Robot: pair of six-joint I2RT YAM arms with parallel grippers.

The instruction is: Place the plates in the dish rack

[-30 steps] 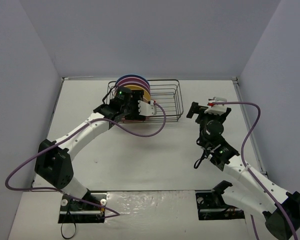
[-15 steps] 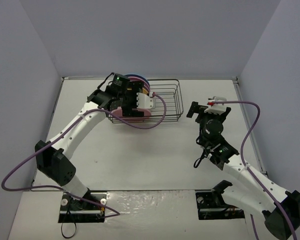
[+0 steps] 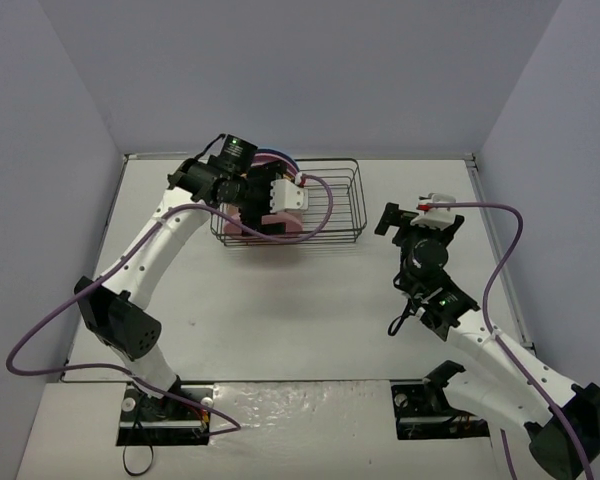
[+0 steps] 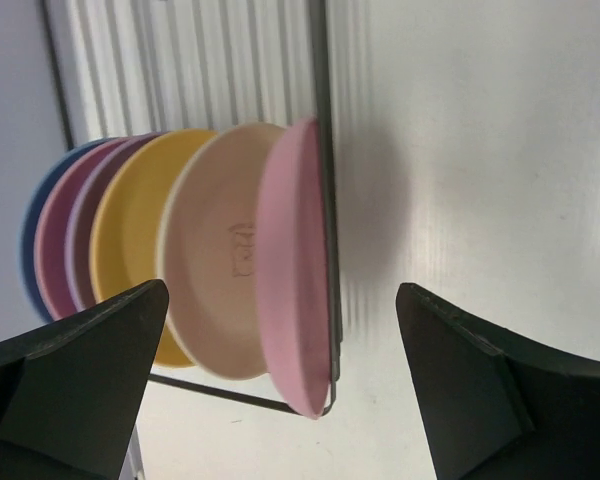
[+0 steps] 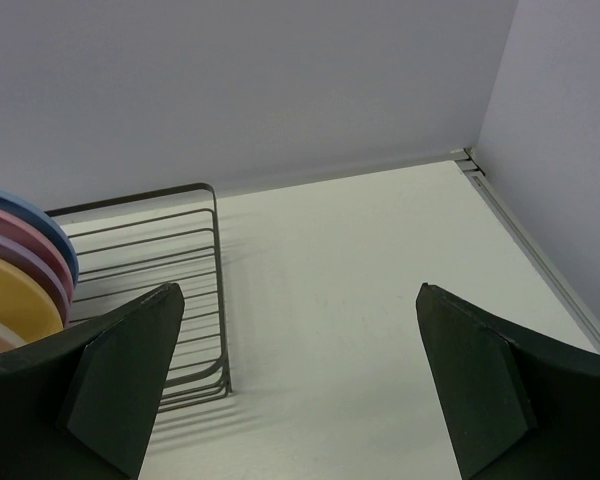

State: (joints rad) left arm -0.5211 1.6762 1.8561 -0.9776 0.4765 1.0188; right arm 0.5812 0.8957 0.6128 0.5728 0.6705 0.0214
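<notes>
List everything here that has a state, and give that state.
plates, all six standing on edge, side by side in the dish rack.
dish rack, upright, loaded at its left end only.
left gripper, open, holding nothing, over the plates.
right gripper, open, holding nothing, away from the rack.

walls [image 3: 300, 70]: pale grey-lilac | table [image 3: 280, 310]: white | light: even

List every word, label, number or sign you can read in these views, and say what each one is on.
No legible text in any view.
Faint emblem at the centre of the cream plate: too blurred to read.
Small red mark at the tip of the right arm: too small to read.
</notes>
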